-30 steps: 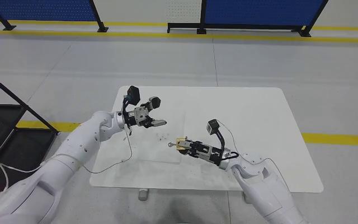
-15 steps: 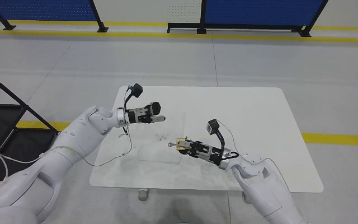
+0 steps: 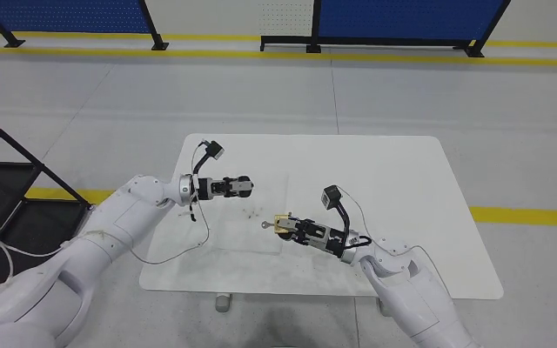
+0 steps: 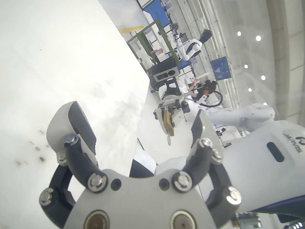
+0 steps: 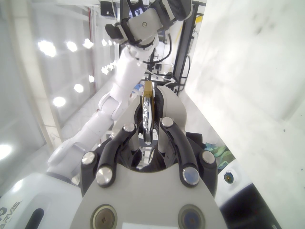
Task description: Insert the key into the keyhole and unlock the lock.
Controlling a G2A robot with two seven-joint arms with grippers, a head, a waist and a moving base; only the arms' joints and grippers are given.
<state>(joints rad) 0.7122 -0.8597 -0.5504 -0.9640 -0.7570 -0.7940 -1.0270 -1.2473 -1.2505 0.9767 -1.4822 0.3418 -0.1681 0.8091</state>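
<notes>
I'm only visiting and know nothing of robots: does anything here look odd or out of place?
Nothing is spilled or broken. Two small things stand out: dark smudges mark the white table, and the left pincer is open and empty, while the right pincer grips the brass lock.

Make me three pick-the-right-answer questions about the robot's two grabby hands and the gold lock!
1. The left gripper is: A) open and empty; B) shut on a key; C) shut on a cup.
2. The golden-yellow metal padlock is: A) on the floor; B) between the right gripper's fingers; C) in the left gripper.
3. How many grippers hold something? A) none; B) one; C) two.
Answers: 1 A, its fingers stand wide apart with nothing between them; 2 B, the right wrist view shows both fingers pressed on it; 3 B, only the right one grips anything.
</notes>
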